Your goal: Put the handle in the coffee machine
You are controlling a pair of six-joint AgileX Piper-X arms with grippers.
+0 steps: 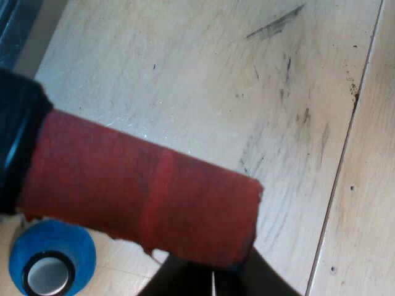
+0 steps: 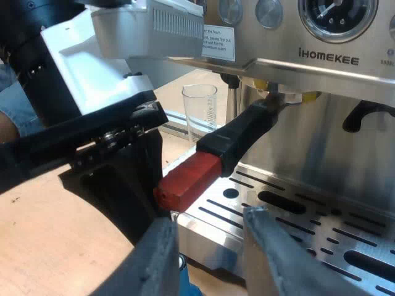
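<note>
Holder (image 2: 242,131) is up at the espresso machine (image 2: 321,117). Its metal end is tucked under the machine's front at the brew head, and the dark handle slants out and down over the drip tray (image 2: 296,213), ending in the red end (image 2: 185,182). Can't tell if it's locked in. In the right wrist view the left arm's black gripper is right at the red tip and touches it on the side away from the machine. In the left wrist view the left gripper (image 1: 213,282) shows its dark fingers v. close together w/ only a thin light slit btwn them, and nothing is clamped btwn them. The red end lies across just over the fingertips, w/ the black part of the handle at its far end, so the gripper is against the handle, not around it. Under the handle in that view are the pale scuffed wooden table (image 1: 216,86) and a blue tamper (image 1: 52,258) standing on it, metal face up, near the dark part of the handle. The right gripper (image 2: 207,253) is wide open and holds nothing. It is near the drip tray's front edge, w/ the red end just above the gap and apart from both fingers. A measuring glass (image 2: 199,111) stands upright beside the machine, beyond the handle.
</note>
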